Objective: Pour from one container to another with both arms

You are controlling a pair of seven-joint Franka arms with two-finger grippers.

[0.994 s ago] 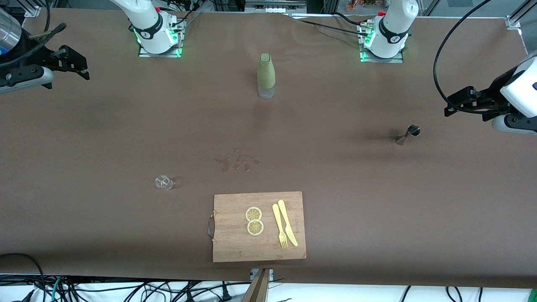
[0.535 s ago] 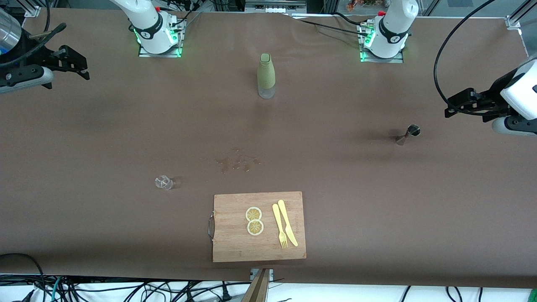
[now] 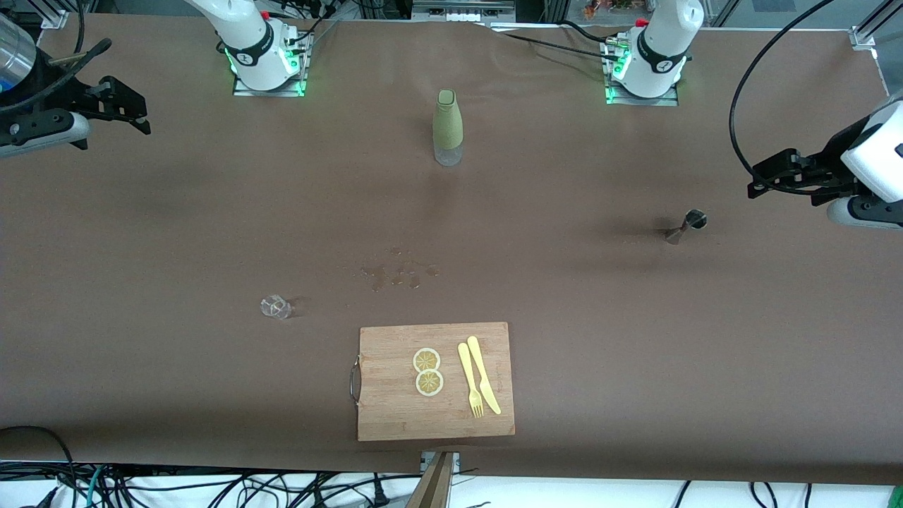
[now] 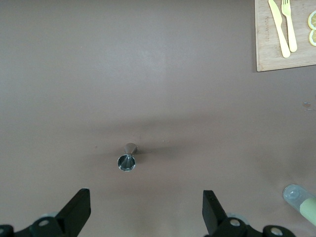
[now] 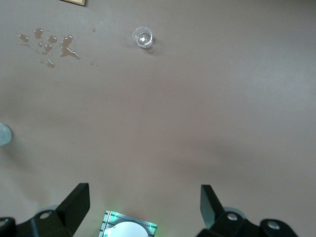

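Risks, largest item first. Table carries a wet spill near centre, so a container set there may slide. Cutting board at 6 o'clock is not involved. Bottle at 12 o'clock stands upright, tall and narrow; an off-centre grasp would likely tip it. Left gripper, fingers spread, empty, hovers at 3 o'clock high above the table, well clear of the steel jigger, which is small and easily knocked over. Right gripper, also spread and empty, waits at 10 o'clock, well apart from the clear glass, which is hard to see.
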